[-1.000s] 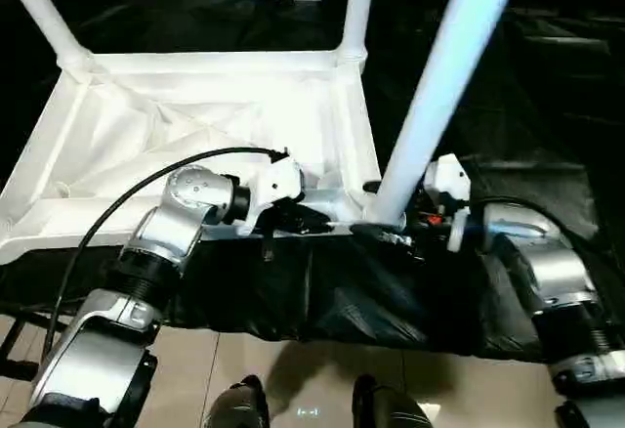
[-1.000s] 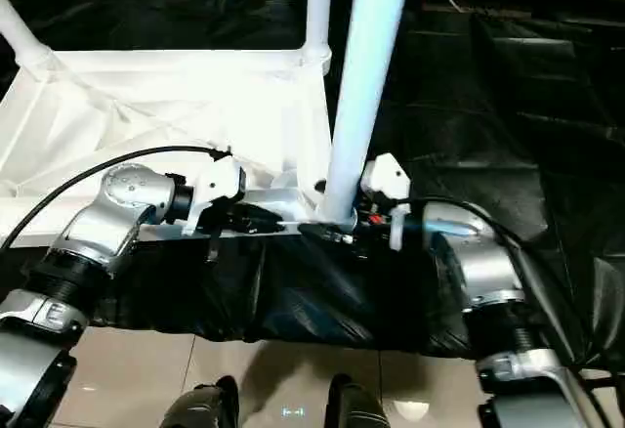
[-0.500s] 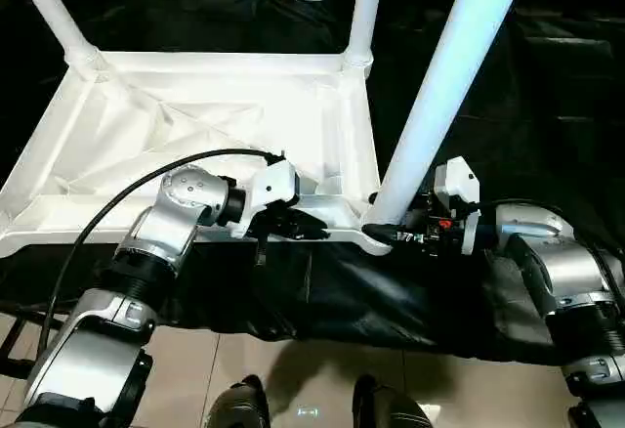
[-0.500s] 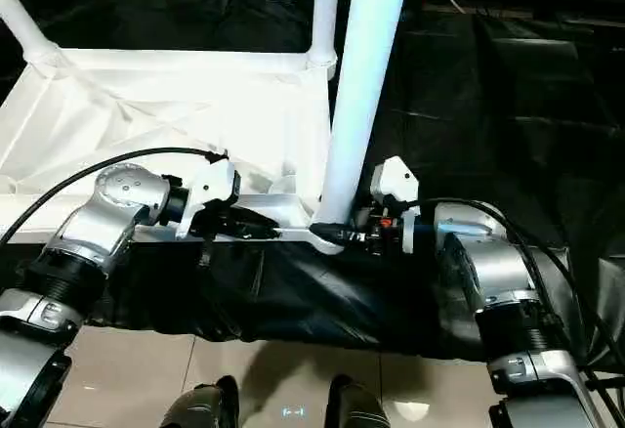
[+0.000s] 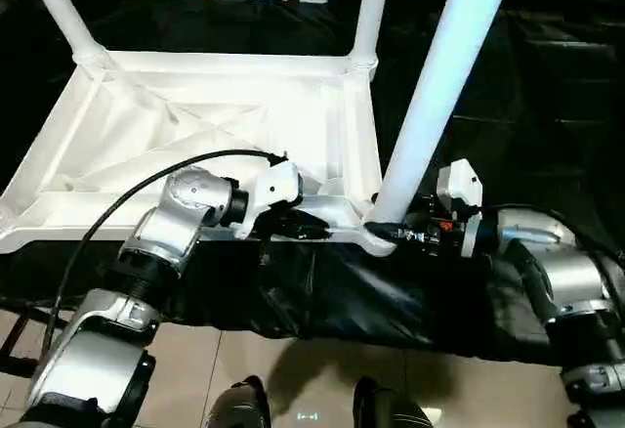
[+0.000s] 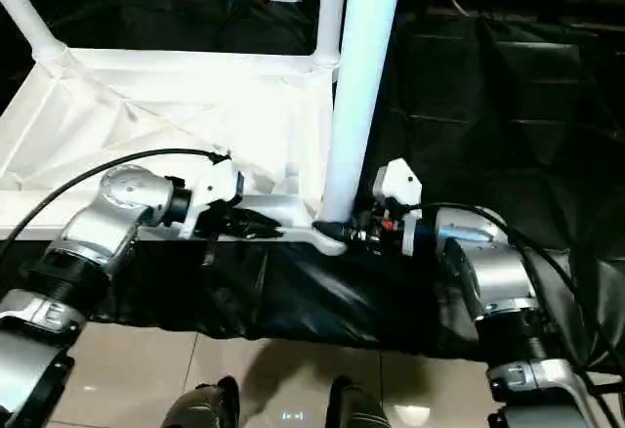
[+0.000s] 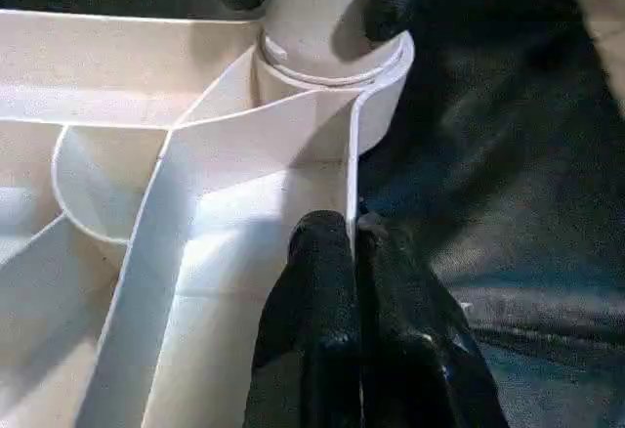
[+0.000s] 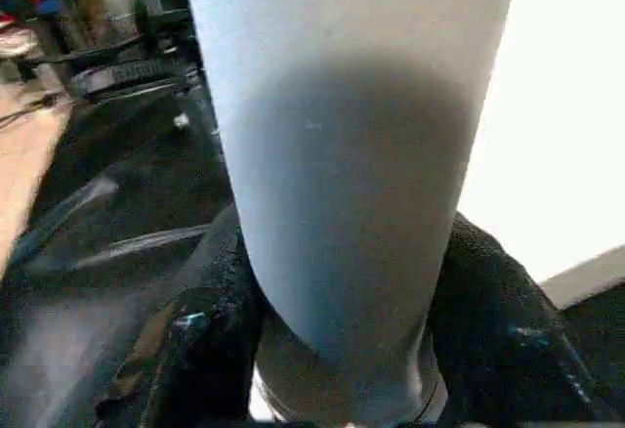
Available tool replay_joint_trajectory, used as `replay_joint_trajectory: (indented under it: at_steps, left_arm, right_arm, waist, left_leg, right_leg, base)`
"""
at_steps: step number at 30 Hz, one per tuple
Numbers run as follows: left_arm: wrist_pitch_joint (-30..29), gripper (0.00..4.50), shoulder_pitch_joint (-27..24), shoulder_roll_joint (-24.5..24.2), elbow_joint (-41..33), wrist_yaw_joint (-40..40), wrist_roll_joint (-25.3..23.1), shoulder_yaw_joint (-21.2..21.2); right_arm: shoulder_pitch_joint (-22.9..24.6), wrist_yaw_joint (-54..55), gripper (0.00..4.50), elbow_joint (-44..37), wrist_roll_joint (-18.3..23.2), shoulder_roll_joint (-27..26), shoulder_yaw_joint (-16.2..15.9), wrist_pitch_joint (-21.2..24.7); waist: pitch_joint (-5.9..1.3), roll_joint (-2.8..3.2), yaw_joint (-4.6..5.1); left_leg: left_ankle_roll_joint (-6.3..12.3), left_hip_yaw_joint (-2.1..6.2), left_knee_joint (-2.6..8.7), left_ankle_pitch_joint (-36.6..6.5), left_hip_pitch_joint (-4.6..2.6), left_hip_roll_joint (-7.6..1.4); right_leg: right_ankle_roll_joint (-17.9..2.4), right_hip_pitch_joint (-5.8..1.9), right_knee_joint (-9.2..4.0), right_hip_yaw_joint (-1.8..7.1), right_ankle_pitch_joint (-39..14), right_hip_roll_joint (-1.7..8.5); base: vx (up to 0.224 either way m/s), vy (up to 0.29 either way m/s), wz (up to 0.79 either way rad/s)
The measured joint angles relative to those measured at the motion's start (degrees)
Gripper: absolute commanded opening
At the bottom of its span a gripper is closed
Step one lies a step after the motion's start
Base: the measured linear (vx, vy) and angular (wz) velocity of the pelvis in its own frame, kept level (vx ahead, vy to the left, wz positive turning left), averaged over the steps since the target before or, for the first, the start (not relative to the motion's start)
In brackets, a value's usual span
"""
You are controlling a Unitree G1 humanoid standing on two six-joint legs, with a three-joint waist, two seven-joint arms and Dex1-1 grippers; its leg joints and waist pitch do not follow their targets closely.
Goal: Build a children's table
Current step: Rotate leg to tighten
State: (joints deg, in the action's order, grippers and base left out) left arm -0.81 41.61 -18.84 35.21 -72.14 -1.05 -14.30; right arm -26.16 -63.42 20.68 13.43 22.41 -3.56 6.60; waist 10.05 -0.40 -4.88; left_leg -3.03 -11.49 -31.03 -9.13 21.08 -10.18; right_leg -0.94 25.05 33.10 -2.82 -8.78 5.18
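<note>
Left gripper pinches table rim; right gripper seemingly clamps leg, top cropped

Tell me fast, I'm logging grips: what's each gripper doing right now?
Left gripper: shut on the tabletop's rim.
Right gripper: closed around the near leg.

Smooth white plastic table; crinkled glossy black sheet beneath; forearms brushed silver metal; glossy tiled floor.
</note>
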Motion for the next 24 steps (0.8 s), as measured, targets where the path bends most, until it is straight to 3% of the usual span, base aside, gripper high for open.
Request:
replay_joint_trajectory:
  at_steps: [2,6,12,15,17,19,22,24]
  left_arm:
    - [-0.7,0.00,0.9,1.1,1.0,3.1,-0.7,0.3]
    - [-4.4,0.00,3.6,5.7,4.3,13.9,-3.1,1.2]
    - [-6.9,0.00,4.4,9.3,5.2,22.1,-4.5,1.4]
    - [-7.3,0.00,4.9,10.8,6.3,26.6,-6.0,2.0]
    - [-7.2,0.00,4.9,11.3,6.3,27.6,-6.5,1.9]
    - [-6.7,0.00,4.7,11.3,6.3,27.6,-6.8,1.9]
    - [-5.3,0.00,4.2,10.7,5.9,26.9,-7.1,1.5]
    - [-4.6,0.00,3.8,9.9,5.3,25.9,-7.1,1.5]
  right_arm:
    - [-0.1,4.9,1.99,0.8,-0.7,-2.0,1.4,0.2]
    - [-1.8,23.6,1.98,4.6,-3.4,-9.9,5.3,-0.6]
    - [-4.0,39.2,1.97,7.4,-5.8,-15.8,7.2,-0.6]
    - [-7.2,49.1,1.97,10.7,-8.5,-20.3,8.0,-0.8]
    - [-8.3,52.0,1.97,12.4,-9.5,-21.7,8.3,-2.0]
    - [-8.6,52.8,2.66,13.4,-10.6,-22.2,8.3,-3.4]
    - [-8.3,52.2,2.68,13.0,-10.8,-22.4,7.8,-4.3]
    - [-7.6,50.8,2.94,12.1,-10.8,-22.2,7.5,-4.4]
  waist:
    - [-0.01,-0.25,0.18]
    - [-0.21,-0.68,1.51]
    - [-0.42,-0.89,1.94]
    - [-0.48,-0.93,2.43]
    - [-0.47,-0.93,2.59]
    - [-0.47,-0.93,2.69]
    - [-0.47,-0.93,2.80]
    - [-0.47,-0.93,2.84]
  left_leg:
    - [-0.12,0.02,-0.04,-0.1,-0.01,0.02]
    - [-0.17,0.07,-0.05,0.0,-0.05,0.21]
    - [-0.15,0.08,0.14,0.0,0.01,0.29]
    - [-0.15,0.09,0.10,0.0,0.00,0.34]
    - [-0.14,0.09,0.15,0.0,0.01,0.34]
    - [-0.14,0.09,0.16,0.0,0.00,0.35]
    - [-0.14,0.08,0.32,0.0,-0.03,0.36]
    - [-0.14,0.09,0.56,0.0,-0.07,0.36]
  right_leg:
    - [0.1,-0.01,-0.04,0.01,-0.1,0.00]
    - [0.2,-0.08,-0.20,0.13,-0.1,0.10]
    - [0.2,-0.21,-1.03,0.15,-0.1,0.10]
    - [0.2,-0.19,-1.23,0.17,-0.1,0.10]
    - [0.2,-0.19,-1.41,0.16,-0.1,0.10]
    - [0.2,-0.19,-1.44,0.16,-0.1,0.10]
    - [0.2,-0.13,-1.44,0.16,-0.1,0.10]
    - [0.2,-0.07,-1.43,0.14,-0.1,0.06]
  base:
    - [0.000,0.000,0.00]
    - [0.000,0.000,0.00]
    - [0.000,0.000,0.00]
    - [0.000,0.000,0.00]
    - [0.000,0.000,0.00]
    - [0.000,0.000,0.00]
    - [0.000,0.000,0.00]
    - [0.000,0.000,0.00]
